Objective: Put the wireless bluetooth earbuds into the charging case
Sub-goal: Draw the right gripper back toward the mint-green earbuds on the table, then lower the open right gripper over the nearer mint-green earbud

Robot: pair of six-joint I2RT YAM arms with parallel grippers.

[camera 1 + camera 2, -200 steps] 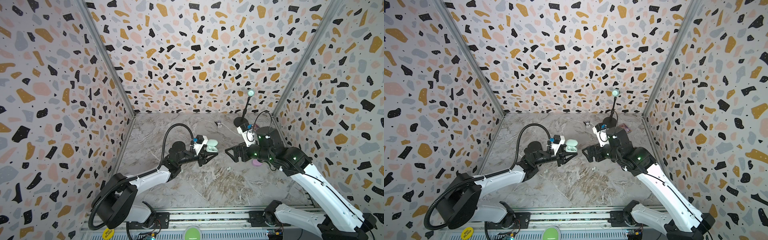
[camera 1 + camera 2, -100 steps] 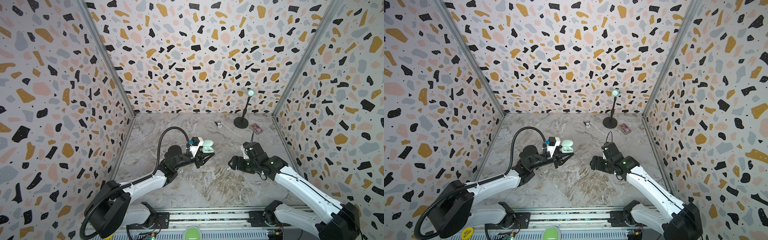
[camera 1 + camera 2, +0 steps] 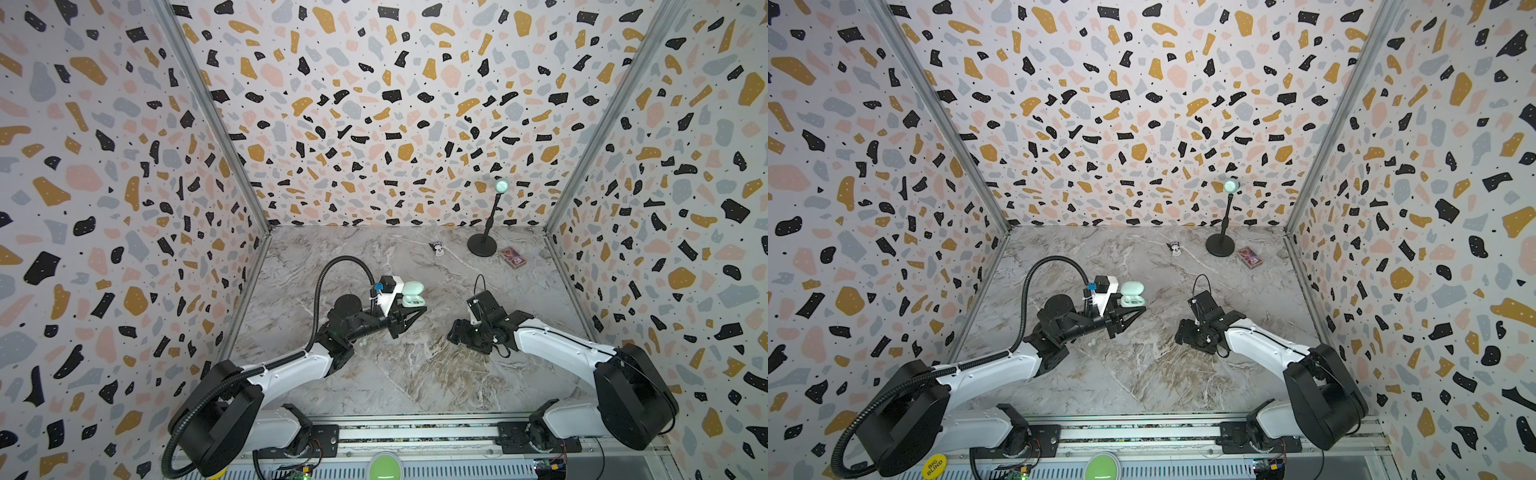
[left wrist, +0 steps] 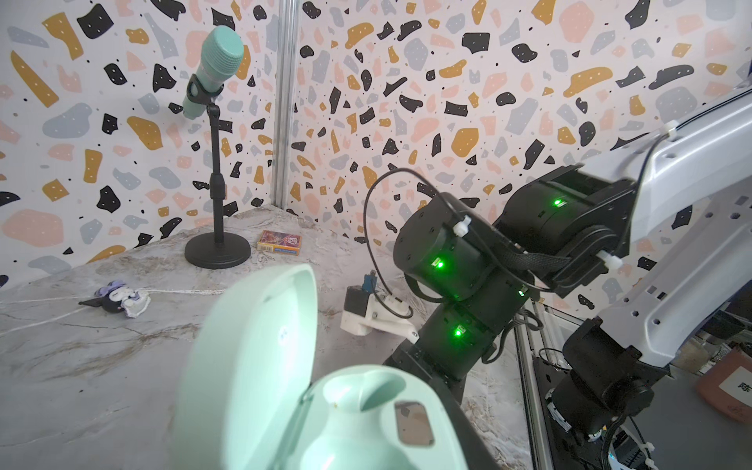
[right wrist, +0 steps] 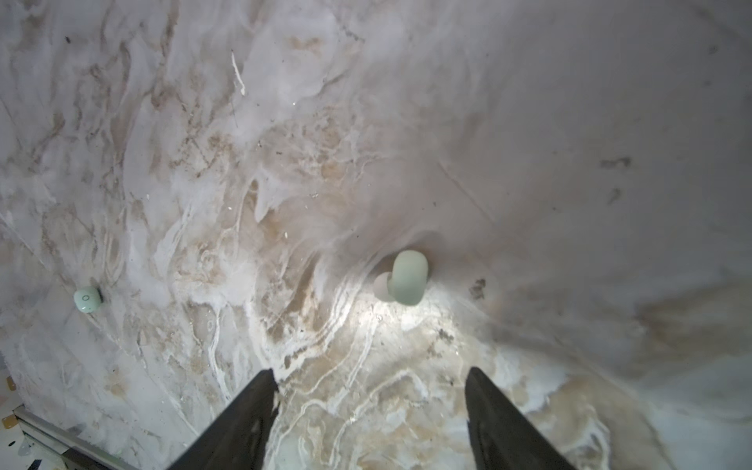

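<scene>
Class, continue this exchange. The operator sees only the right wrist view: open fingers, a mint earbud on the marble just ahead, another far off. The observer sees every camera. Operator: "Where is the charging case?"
Observer: The left gripper is shut on the mint charging case, outside your frame.
Operator: Is its lid up?
Observer: Yes, in the left wrist view the lid stands open.
Operator: And that far earbud?
Observer: In both top views the far earbud lies on the table, close beside the left arm.
</scene>
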